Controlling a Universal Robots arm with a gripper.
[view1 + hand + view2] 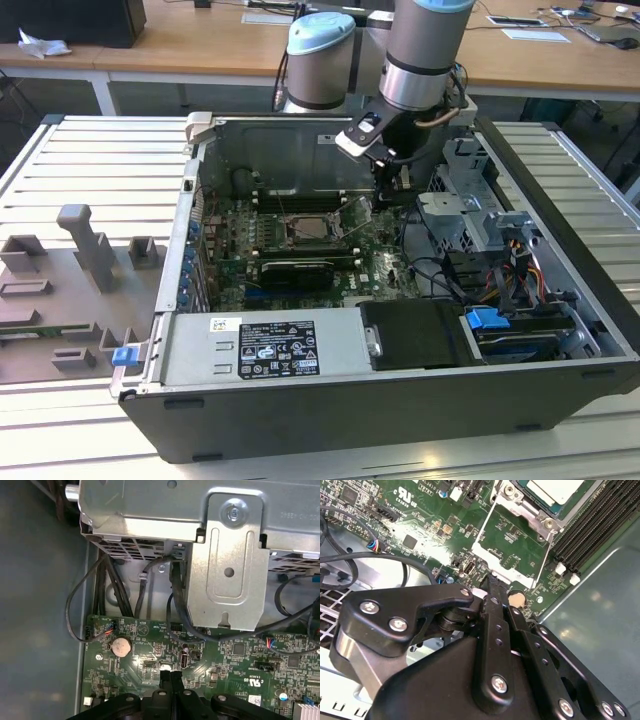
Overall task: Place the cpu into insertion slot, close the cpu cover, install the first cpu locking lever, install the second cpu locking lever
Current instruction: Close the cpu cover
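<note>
- The open computer case lies on its side on the slatted bench. The arm reaches down into it at about one o'clock from the case's middle.
- The hand hangs over the green board. In the exterior view it is at roughly two o'clock from the socket.
- In both wrist views its fingers are pressed together, with nothing between them.
- The chip sits in the socket, with its pale metal top facing up.
- The cover stands open, off the chip, on the side of the socket nearer the hand. Green board shows through its window.
- The fingertips are just beside the cover's outer edge and near a coin battery. I cannot tell whether they touch the board.
- Long black memory slots run alongside the socket.
- A grey tray of blocks rests on the bench at nine o'clock from the case.
</note>
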